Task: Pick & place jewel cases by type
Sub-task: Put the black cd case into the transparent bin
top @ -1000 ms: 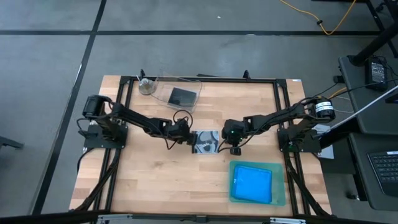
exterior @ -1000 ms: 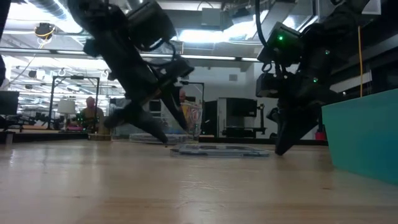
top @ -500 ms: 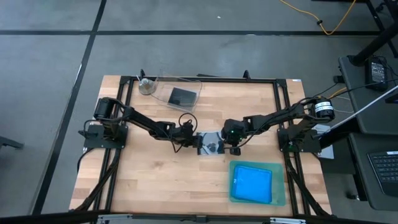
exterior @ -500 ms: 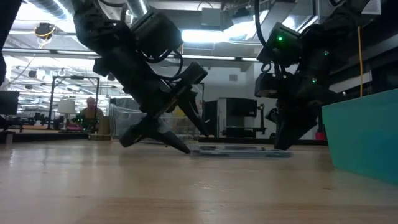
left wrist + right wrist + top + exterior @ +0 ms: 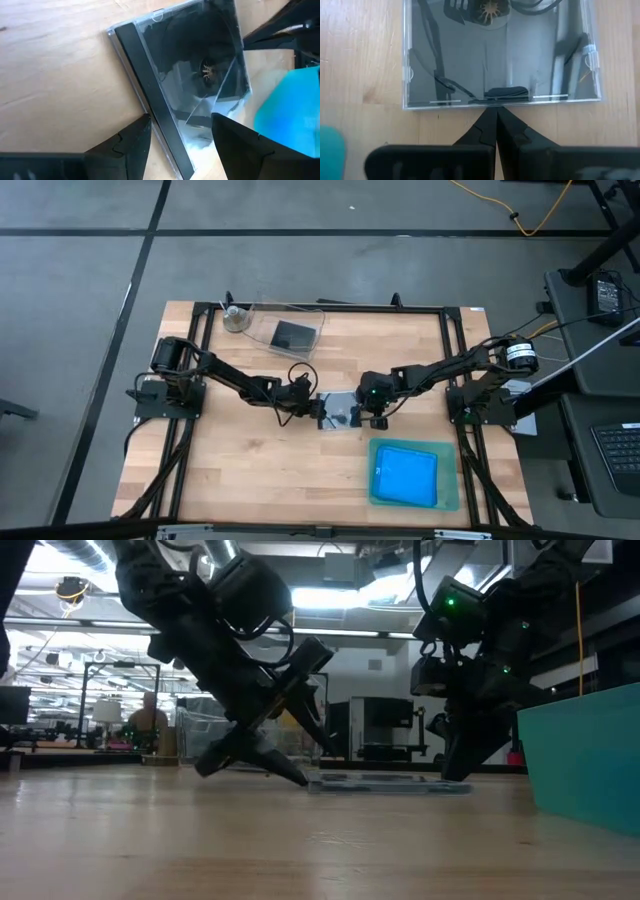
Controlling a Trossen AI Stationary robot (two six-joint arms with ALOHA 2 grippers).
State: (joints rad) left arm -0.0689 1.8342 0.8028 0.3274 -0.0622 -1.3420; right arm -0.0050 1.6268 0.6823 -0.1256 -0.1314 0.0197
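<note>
Jewel case (image 5: 341, 410) lies flat mid-table, braced by the closed right gripper (image 5: 377, 421) (a backstop) while the spread left gripper (image 5: 316, 409) straddles its left edge.

There were 2 dark cases: 1 CD case (image 5: 340, 408) lay between the arms, and 1 dark square case (image 5: 293, 334) sat in the clear tub (image 5: 262, 320). There was 1 blue case (image 5: 406, 474) in the 1 green tray (image 5: 452, 480).
</note>
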